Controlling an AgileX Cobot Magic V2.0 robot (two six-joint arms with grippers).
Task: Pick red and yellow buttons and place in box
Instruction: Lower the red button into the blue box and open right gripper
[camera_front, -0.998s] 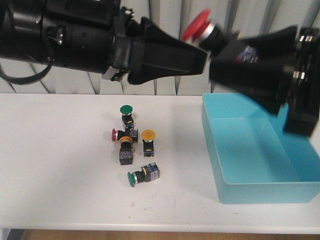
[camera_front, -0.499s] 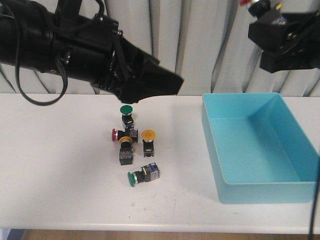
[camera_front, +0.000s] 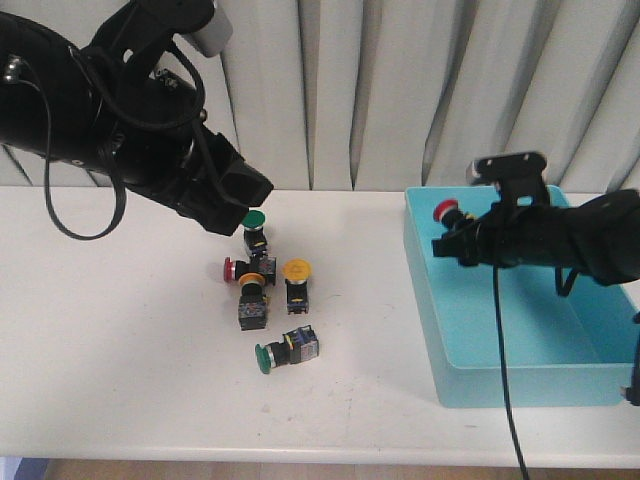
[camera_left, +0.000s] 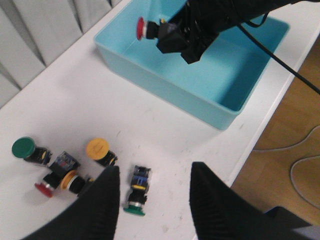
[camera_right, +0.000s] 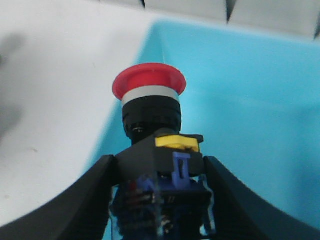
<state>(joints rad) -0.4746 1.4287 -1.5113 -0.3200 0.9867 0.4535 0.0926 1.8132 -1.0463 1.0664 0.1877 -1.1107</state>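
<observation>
No legible text, labels or numbers anywhere

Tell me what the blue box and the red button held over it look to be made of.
The box looks like molded plastic: one even teal colour, smooth thin walls, rounded corners, a soft semi-matte sheen. The red button seems plastic too, its cap smooth and evenly coloured; the pale band under the cap may be metal or light plastic, hard to tell. Its black body looks like molded plastic.

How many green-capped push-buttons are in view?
2. One green-capped push-button stands at the far end of the cluster on the white table, just below the left gripper; the other lies on its side nearest the camera. None seems hidden.
</observation>
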